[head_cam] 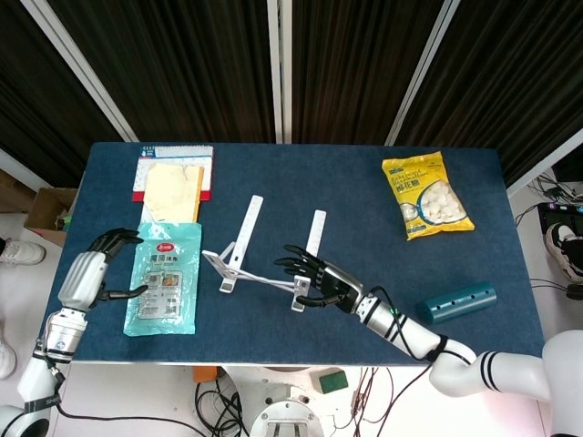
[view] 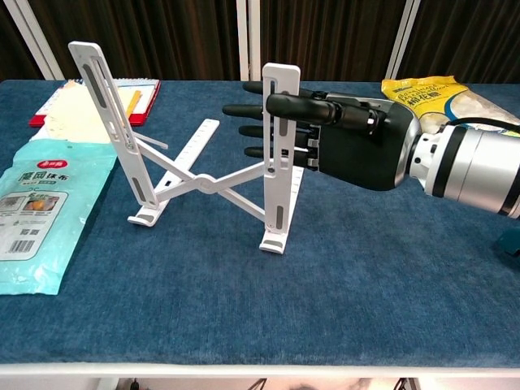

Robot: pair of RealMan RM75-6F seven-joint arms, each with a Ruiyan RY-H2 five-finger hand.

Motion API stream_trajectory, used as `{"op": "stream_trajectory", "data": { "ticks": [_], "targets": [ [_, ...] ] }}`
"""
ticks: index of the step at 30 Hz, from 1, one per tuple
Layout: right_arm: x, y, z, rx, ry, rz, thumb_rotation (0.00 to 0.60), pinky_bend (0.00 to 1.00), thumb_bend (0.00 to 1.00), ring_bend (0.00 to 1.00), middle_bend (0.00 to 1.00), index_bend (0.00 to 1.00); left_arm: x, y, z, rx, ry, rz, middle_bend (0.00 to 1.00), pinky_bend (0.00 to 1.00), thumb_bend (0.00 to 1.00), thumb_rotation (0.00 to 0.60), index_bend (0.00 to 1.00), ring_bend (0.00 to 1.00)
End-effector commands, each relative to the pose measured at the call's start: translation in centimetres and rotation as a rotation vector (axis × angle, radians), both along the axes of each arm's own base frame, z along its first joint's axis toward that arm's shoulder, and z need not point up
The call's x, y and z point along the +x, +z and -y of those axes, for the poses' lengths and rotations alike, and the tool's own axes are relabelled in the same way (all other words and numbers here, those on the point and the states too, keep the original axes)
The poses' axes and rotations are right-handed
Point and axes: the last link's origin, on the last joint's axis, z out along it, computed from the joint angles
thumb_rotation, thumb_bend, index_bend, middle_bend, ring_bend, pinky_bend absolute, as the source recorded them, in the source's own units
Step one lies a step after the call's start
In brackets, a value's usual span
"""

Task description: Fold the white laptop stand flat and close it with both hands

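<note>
The white laptop stand (head_cam: 248,228) stands opened on the blue table (head_cam: 355,173), its crossed arms spread low. In the chest view the stand (view: 203,183) has its left upright leaning out to the left. My right hand (view: 357,142) is open around the stand's right upright, with the thumb across the front and the other fingers (view: 244,130) reaching past behind it. From above, the right hand (head_cam: 314,278) sits at the stand's near right foot. My left hand (head_cam: 89,273) hovers at the table's left edge, fingers apart and holding nothing, well away from the stand.
A teal pouch (head_cam: 164,273) lies between my left hand and the stand. A notebook with a yellow sheet (head_cam: 173,177) is at the back left. A yellow snack bag (head_cam: 426,193) lies at the back right, and a teal cylinder (head_cam: 455,302) lies near the front right.
</note>
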Motion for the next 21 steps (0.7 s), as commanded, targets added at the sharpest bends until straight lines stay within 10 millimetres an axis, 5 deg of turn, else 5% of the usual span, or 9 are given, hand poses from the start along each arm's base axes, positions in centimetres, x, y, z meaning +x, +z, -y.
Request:
{"op": "stream_trajectory", "data": {
  "ticks": [1, 6, 14, 21],
  "targets": [
    [0.1, 0.9, -0.2, -0.011, 0.013, 0.002, 0.6, 0.07, 0.18, 0.03, 0.17, 0.0, 0.2, -0.5, -1.8, -0.029, 0.009, 0.058, 0.19, 0.17, 0.01, 0.6, 0.27, 0.13],
    [-0.1, 3.6, -0.5, -0.087, 0.057, -0.01, 0.6, 0.07, 0.18, 0.03, 0.17, 0.0, 2.6, -1.8, -4.3, -0.141, -0.054, 0.302, 0.15, 0.17, 0.02, 0.6, 0.24, 0.12],
    [-2.6, 9.0, -0.9, -0.247, 0.062, -0.101, 0.6, 0.07, 0.18, 0.03, 0.17, 0.0, 5.2, -4.9, -6.0, -0.323, -0.16, 0.365, 0.14, 0.17, 0.02, 0.6, 0.23, 0.12],
    [-3.7, 10.3, -1.6, -0.26, 0.035, -0.117, 0.6, 0.07, 0.18, 0.03, 0.17, 0.0, 6.3, -6.8, -6.1, -0.409, -0.179, 0.433, 0.14, 0.17, 0.02, 0.6, 0.22, 0.12]
  ]
}}
